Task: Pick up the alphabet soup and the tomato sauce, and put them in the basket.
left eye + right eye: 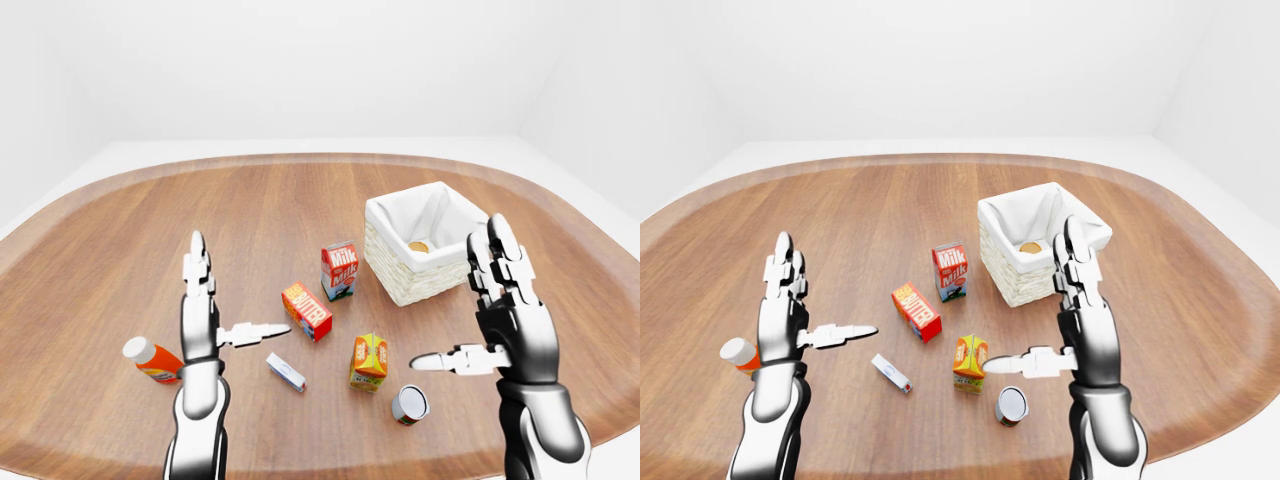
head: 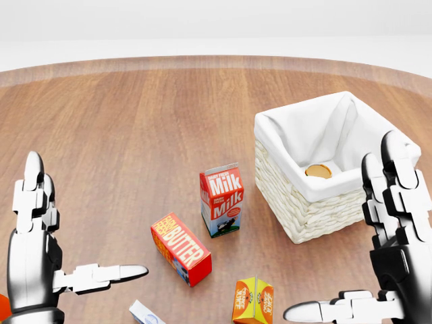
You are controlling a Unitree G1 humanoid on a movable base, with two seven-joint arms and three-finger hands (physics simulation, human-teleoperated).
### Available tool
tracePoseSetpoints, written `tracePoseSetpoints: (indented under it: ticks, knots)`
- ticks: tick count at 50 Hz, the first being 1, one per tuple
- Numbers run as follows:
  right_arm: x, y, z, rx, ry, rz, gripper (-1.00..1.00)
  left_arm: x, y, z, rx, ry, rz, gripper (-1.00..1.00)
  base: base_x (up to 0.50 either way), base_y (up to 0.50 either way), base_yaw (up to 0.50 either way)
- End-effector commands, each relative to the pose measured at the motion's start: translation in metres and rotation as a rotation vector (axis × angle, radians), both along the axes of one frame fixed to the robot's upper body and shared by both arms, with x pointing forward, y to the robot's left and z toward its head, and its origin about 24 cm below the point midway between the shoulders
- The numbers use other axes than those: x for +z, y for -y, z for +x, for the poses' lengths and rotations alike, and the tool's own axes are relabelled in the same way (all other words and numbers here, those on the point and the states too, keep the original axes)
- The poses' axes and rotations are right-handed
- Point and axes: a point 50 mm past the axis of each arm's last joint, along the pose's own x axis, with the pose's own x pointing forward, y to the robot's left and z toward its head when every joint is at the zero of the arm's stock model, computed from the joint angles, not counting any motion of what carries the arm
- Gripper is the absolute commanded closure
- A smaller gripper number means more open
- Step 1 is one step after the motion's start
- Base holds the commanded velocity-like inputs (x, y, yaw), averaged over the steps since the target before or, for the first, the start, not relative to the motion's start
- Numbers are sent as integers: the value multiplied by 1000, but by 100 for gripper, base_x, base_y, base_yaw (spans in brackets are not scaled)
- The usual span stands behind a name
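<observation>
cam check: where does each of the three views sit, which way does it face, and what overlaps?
Head view: on the head, tilted down, close on the basket and milk carton; left hand and right hand at the bottom corners.
Left-eye view: on the head, wider, takes in the whole table and both forearms.
Right-eye view: the same scene, everything shifted left.
Shared: basket, milk carton, both open hands; only the eye views show the can.

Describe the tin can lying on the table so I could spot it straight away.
On the wooden table, find the white-lined basket at the left-eye view's right, then look toward the bottom edge. The can lies beside the orange carton, under the right hand. It is the only round metal thing among boxes.
</observation>
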Motion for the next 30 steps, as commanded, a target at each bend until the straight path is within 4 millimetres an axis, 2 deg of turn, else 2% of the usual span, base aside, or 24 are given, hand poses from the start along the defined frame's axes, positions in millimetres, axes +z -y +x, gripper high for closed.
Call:
tracePoseSetpoints:
  ticks: [1, 2, 4, 14, 15, 17, 30]
  knots:
    - [-9, 0, -9, 15, -47, 30, -100, 2, -1, 1, 4, 9, -5, -100, 0, 0, 0]
    - [-14, 1, -8, 15, -70, 37, -100, 2, -1, 1, 4, 8, -4, -100, 0, 0, 0]
    - [-7, 0, -11, 18, -39, 31, -100, 1, -1, 0, 5, 7, -5, -100, 0, 0, 0]
    - [-20, 2, -17, 30, -105, 62, -100, -2, -1, 0, 5, -8, -2, -100, 0, 0, 0]
    - [-28, 2, -17, 33, -138, 76, -100, -1, -1, 0, 3, -3, -1, -100, 0, 0, 0]
    - [-24, 4, -18, 31, -124, 73, -100, -1, -1, 0, 3, -2, -1, -100, 0, 0, 0]
    - [-45, 7, -19, 35, -211, 110, -100, -3, 0, -1, 3, -12, 1, -100, 0, 0, 0]
